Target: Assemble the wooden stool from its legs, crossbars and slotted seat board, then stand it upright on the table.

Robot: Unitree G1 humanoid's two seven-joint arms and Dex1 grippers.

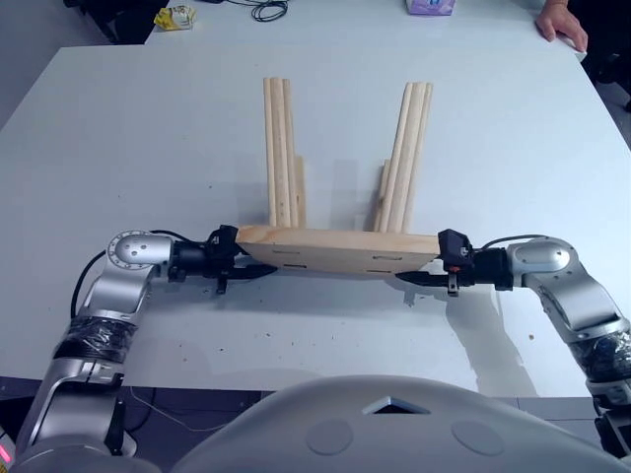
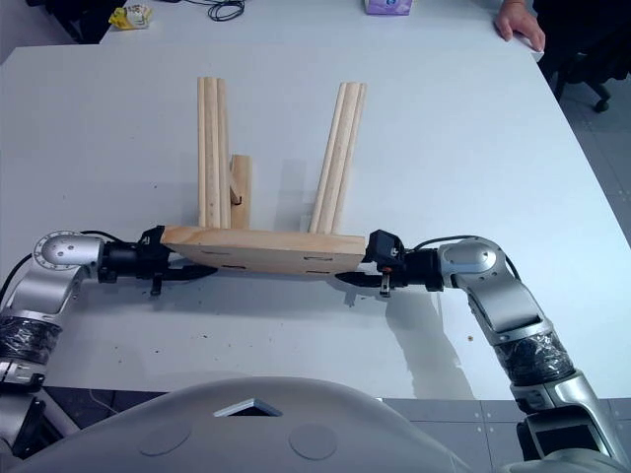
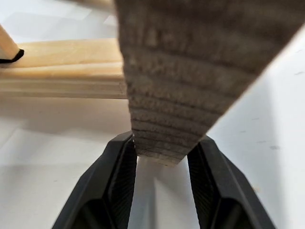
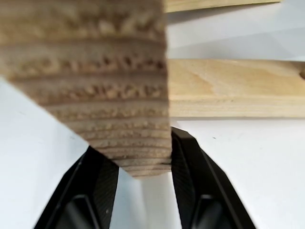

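The wooden stool lies on its side on the white table (image 1: 118, 128). Its slotted seat board (image 1: 335, 251) stands on edge nearest me. Two leg pairs (image 1: 279, 148) (image 1: 406, 153) run away from it along the table, with short crossbars (image 1: 299, 192) between them. My left gripper (image 1: 246, 267) is shut on the board's left end, whose end grain (image 3: 190, 71) sits between the black fingers (image 3: 119, 176). My right gripper (image 1: 419, 277) is shut on the right end (image 4: 95, 71), its pads (image 4: 188, 181) pressed on both faces.
A purple box (image 1: 431, 6) and a yellow item (image 1: 175, 16) sit beyond the table's far edge, with cables (image 1: 268, 10) between them. Bare table surface lies on both sides of the stool and in front of the board.
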